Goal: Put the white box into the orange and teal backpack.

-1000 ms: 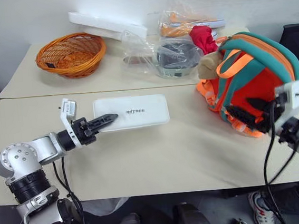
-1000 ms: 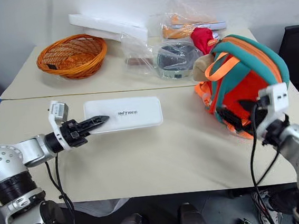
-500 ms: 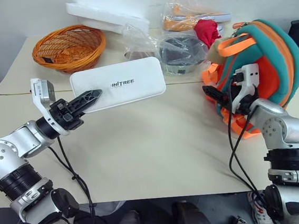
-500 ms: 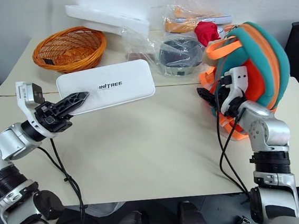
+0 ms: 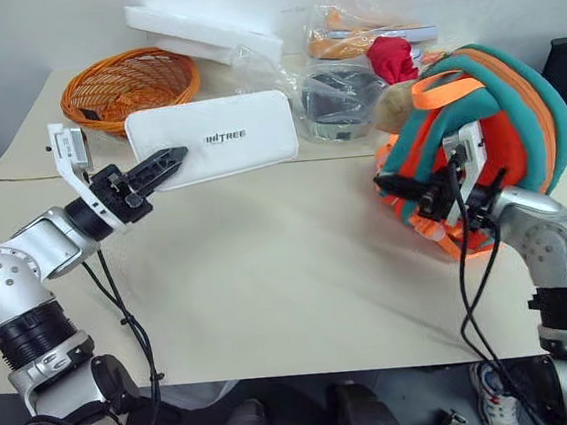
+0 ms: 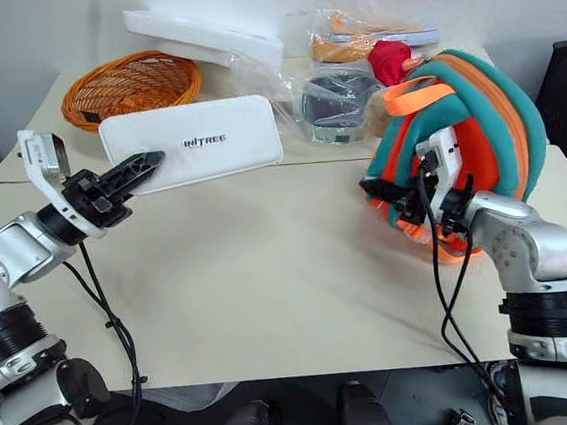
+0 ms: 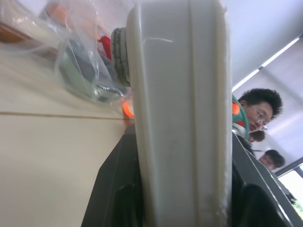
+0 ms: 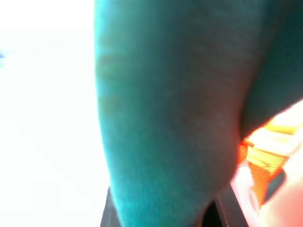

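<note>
The white box, flat with small dark lettering, is held up off the table, its far end tilted toward the back. My left gripper is shut on the box's near left end; in the left wrist view the box's edge stands clamped between both black fingers. The orange and teal backpack stands on the table's right side with its orange handle on top. My right gripper is at the backpack's left side, shut on its teal edging.
An orange wicker basket and white foam slabs sit at the back left. Plastic bags with a grey object, a red cloth and orange items lie behind the backpack. A person's head shows beyond the table.
My left gripper has lifted the white box off the table and raised it. My right gripper swung left onto the backpack's teal edge and closed; the backpack's left side has bulged toward the table's middle.
</note>
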